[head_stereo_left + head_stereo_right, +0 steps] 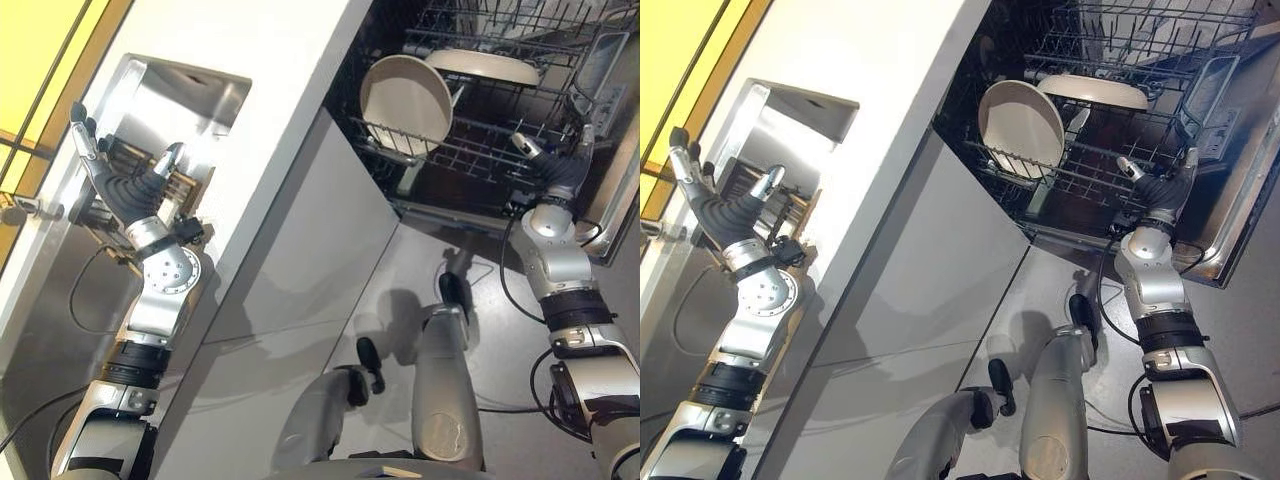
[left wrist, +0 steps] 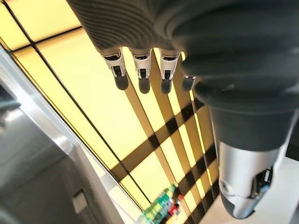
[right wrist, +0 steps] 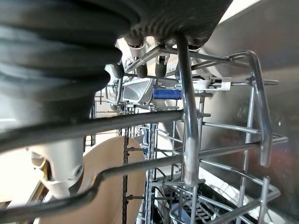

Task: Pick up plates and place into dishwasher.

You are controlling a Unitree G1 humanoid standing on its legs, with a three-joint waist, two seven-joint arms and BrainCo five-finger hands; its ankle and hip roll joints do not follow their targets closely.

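Beige plates (image 1: 405,103) stand in my dishwasher rack (image 1: 480,150); right hand (image 1: 555,165), fingers relaxed, at its near edge; left hand (image 1: 120,180) spread over the sink (image 1: 190,100); left wrist view adds a green bottle (image 2: 161,210)

We see our right hand (image 1: 553,160) at the wire dishwasher rack (image 1: 500,150), a round beige plate (image 1: 405,105) upright just beside it.

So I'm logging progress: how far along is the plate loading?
Two plates already stand in the dishwasher rack. Neither hand holds one: the right hand is at the rack's edge, the left hand open over the sink. Remaining plates can't be seen.
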